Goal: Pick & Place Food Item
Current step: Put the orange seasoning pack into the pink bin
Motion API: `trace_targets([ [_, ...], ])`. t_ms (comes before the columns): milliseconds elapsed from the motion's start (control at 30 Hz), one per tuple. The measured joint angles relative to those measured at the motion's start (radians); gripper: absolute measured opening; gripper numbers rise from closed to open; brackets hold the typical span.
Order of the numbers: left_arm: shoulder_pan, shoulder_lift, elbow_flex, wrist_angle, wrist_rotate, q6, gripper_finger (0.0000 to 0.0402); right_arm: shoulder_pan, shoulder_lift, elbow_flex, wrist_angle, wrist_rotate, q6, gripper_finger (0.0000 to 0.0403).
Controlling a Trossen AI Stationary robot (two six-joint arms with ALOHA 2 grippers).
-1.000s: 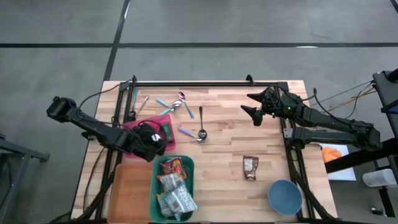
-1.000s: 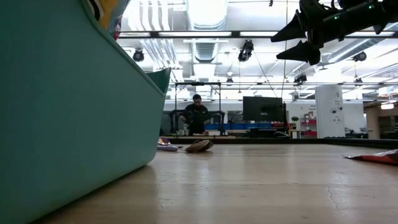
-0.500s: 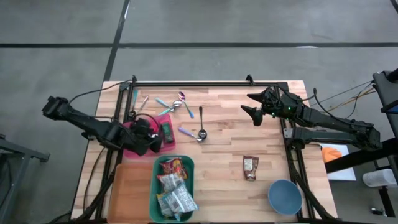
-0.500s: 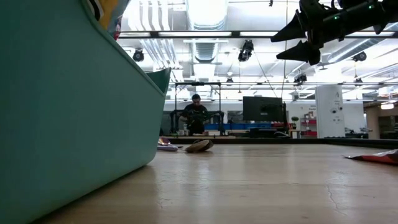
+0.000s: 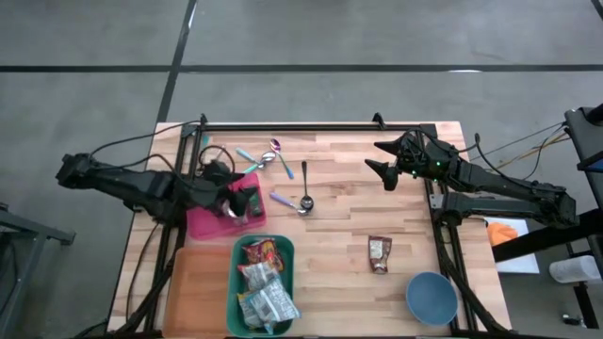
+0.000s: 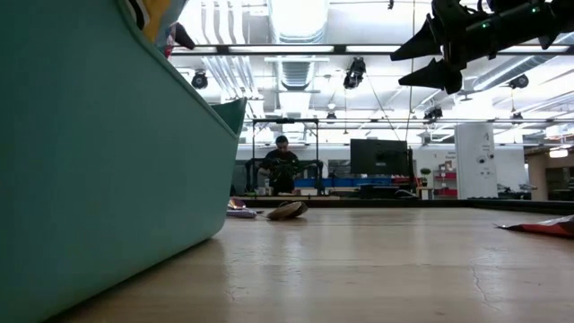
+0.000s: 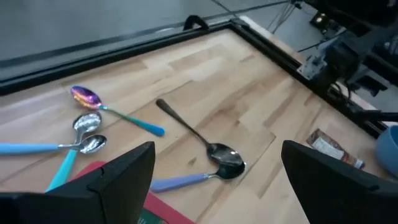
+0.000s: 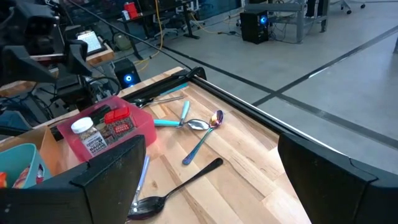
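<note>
Wooden desk [image 5: 339, 226], pale butcher-block, black rail at the far edge, grey floor around it. Task item, as I judge it: the small brown snack packet [image 5: 379, 253] lying flat and alone on bare wood on my right-hand side, between the cutlery cluster and the blue bowl [image 5: 431, 298], well apart from both. Handling estimate: light, thin, crinkly film; soft and likely slippery, so a pinch across a crimped end or the narrow width should hold better than a press on the flat face. It also shows in my left wrist view [image 7: 333, 147] near the desk edge. Nearer the middle, a black-handled spoon [image 5: 305, 187] and several blue-handled spoons [image 5: 264, 158] lie scattered. My left gripper [image 5: 236, 200] hangs over the pink bin [image 5: 203, 221], fingers spread, nothing between them; a small jar and a green-labelled pack sit in that bin. Just beside it stands the teal bin [image 5: 285, 254], already holding several packets, probably the destination. My right gripper [image 5: 379, 158] is raised above the far right of the desk, fingers released and empty, well apart from the packet.
</note>
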Motion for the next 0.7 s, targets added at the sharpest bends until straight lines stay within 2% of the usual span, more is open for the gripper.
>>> trace_targets([
  [367,0.207,0.056,0.0,0.032,0.219,0.003,0.0352,0.0,0.0,0.0,0.0,0.0,0.0,0.0364],
  [500,0.236,0.055,-0.006,0.053,0.231,0.013,0.0352,0.0,0.0,0.0,0.0,0.0,0.0,0.0364],
  [700,0.239,0.055,-0.008,0.118,0.227,0.113,0.0352,0.0,0.0,0.0,0.0,0.0,0.0,0.0364],
])
